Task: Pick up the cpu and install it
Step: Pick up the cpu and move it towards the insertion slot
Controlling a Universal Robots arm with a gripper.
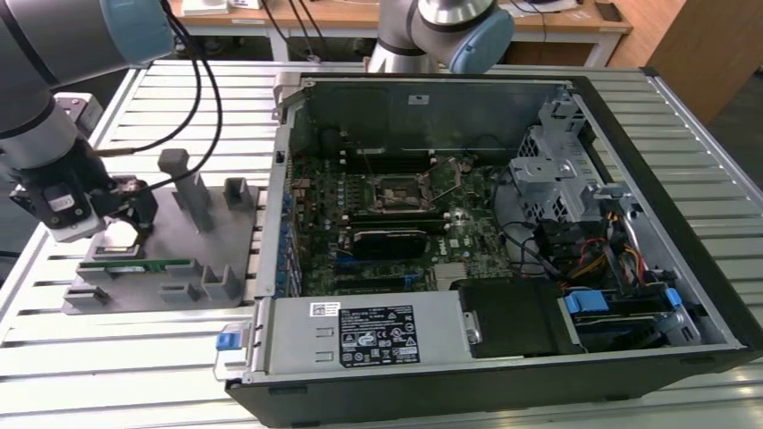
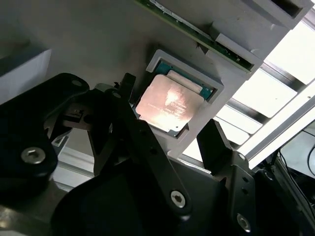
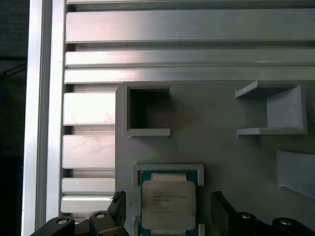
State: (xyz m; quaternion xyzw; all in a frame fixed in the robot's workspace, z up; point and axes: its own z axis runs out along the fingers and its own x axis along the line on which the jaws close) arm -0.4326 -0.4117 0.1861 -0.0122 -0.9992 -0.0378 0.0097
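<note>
From my station I saw the end effector (image 1: 125,219) hanging low over the grey fixture plate (image 1: 227,241) that lay on the slatted tabletop (image 1: 179,98), at the exterior view's left. Its jaws stood wide open and it had hold of nothing.

The cpu (image 3: 169,199) lay flat in its shallow square pocket on the fixture plate, silvery top facing up. In both wrist views the two black fingers (image 3: 222,211) sat one to each side of the chip, with a visible gap between each finger and the chip's edges. I could not tell whether the fingertips touched the pocket's rim.

Just beside the cpu pocket, the green memory stick (image 1: 138,264) rested on edge in its slot on the same plate. Several grey holders (image 3: 147,110) on the plate sat open.

The open computer case (image 1: 667,179) lay next to the fixture plate, toward the exterior view's right, with the motherboard exposed. Its processor socket (image 1: 402,192) sat near the middle of the board, well apart from the end effector.
</note>
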